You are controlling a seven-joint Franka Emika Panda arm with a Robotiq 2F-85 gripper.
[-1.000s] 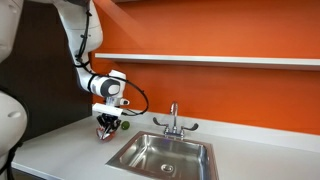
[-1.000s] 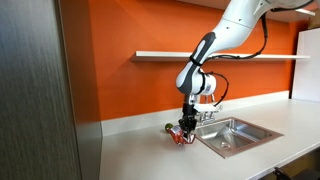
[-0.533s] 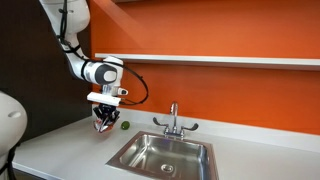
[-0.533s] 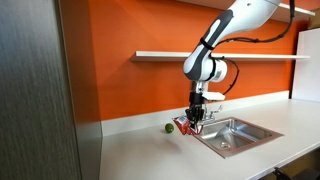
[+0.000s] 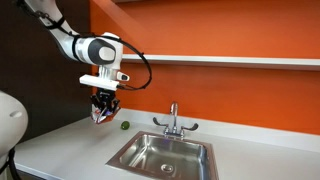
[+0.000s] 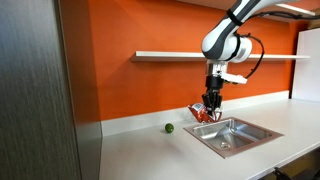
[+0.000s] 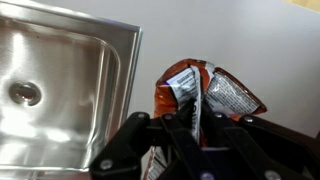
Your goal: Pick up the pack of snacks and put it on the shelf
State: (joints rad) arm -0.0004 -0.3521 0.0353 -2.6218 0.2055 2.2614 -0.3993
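The jaws clamp the pack, holding it in the air above the counter, below the shelf.

Arm: comes in from the upper corner in both exterior views, bending down at the wrist
Wrist: white, upright
Gripper: points straight down, hanging above the counter beside the sink
Fingers: clamped on the pack of snacks

Pale counter with steel sink, faucet and a small green ball (close to the orange wall).
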